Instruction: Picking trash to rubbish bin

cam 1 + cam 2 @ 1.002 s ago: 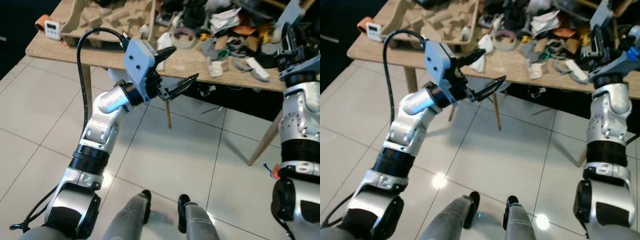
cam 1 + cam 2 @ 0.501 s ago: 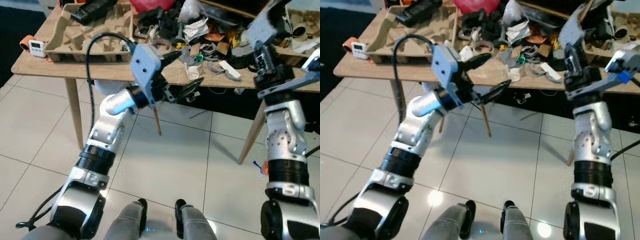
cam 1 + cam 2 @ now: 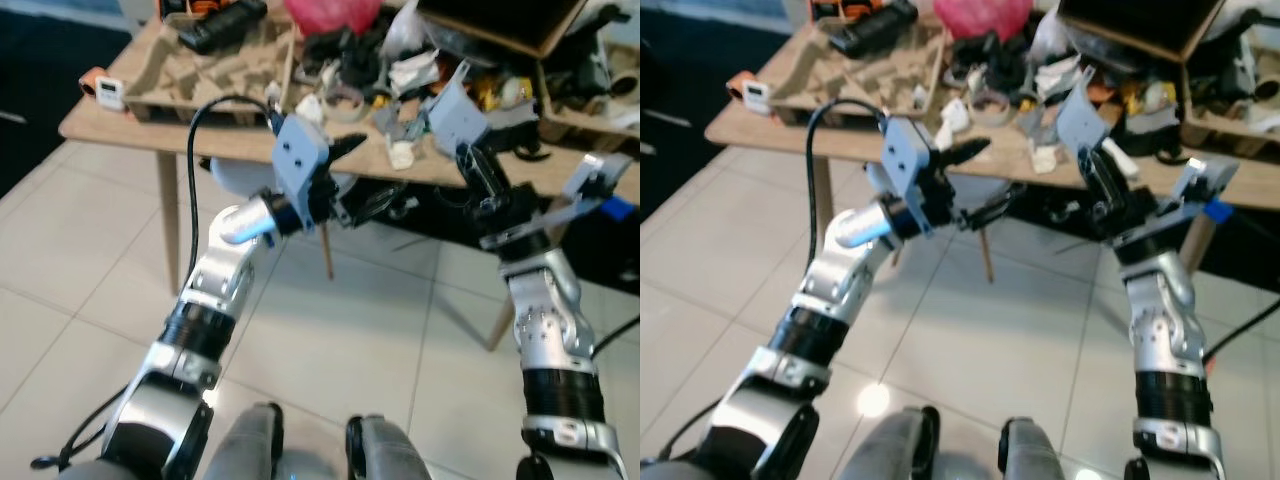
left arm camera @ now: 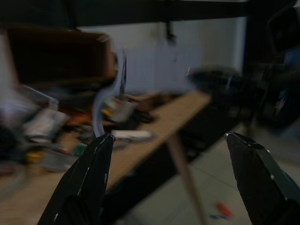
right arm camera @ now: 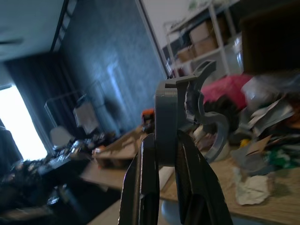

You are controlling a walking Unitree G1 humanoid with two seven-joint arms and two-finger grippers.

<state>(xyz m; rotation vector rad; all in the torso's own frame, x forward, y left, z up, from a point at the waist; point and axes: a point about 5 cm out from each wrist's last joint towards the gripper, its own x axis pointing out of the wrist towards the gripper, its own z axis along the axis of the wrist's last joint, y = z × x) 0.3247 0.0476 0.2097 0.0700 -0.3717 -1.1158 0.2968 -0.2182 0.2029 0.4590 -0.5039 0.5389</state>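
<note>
A wooden table point(image 3: 150, 125) ahead is heaped with trash: crumpled white paper point(image 3: 401, 154), tape rolls, card scraps and a pink bag point(image 3: 320, 14). My left gripper point(image 3: 362, 175) hangs open at the table's front edge with nothing between its fingers; in the left wrist view its fingertips point(image 4: 101, 145) stand wide apart. To its right, my right gripper point(image 3: 478, 165) is raised in front of the table and is shut on a grey plastic piece point(image 3: 457, 112). In the right wrist view that hooked grey piece point(image 5: 180, 117) sits clamped between the fingers.
Moulded cardboard trays point(image 3: 200, 65) lie on the table's left part, with a small white timer point(image 3: 111, 94) at its corner. A brown box point(image 3: 500, 20) stands at the back right. Table legs point(image 3: 325, 250) reach the pale tiled floor point(image 3: 90, 260). My own feet point(image 3: 260, 440) show below.
The camera has shifted and blurred. My right gripper has moved leftward towards the table's front edge, still holding the grey piece. The left gripper stays open at the edge.
</note>
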